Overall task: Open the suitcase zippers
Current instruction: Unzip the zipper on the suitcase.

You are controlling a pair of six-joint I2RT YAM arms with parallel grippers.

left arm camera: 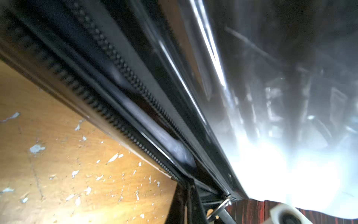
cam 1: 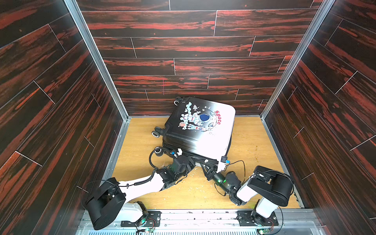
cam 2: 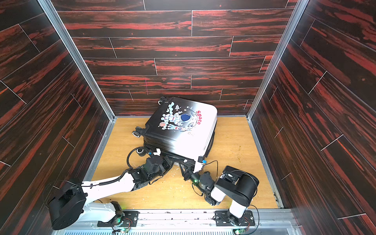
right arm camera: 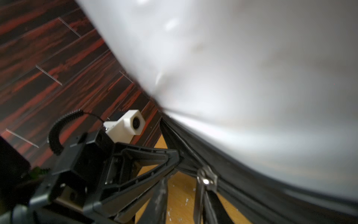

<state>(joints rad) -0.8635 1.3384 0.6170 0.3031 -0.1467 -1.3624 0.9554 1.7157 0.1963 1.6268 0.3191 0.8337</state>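
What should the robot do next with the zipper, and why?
Probably pinch the fingers of the right gripper shut on the metal pull tab. The tab lies beside one finger, but the table shows between the fingers, so nothing is gripped yet. The left gripper sits shut at the suitcase seam.

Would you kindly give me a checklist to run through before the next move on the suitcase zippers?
1. Black-to-white hard-shell suitcase lying print-up on the light wooden table: ok.
2. Left pincer shut at the seam: ok; what it pinches, cannot tell.
3. Right pincer clamped on the small metallic pull tab: not ok; jaws apart, tab unclamped.
4. Dark zipper track parted beside the left pincer, grey lining showing: ok.
5. Room between both pincers: cannot tell; tips sit close.
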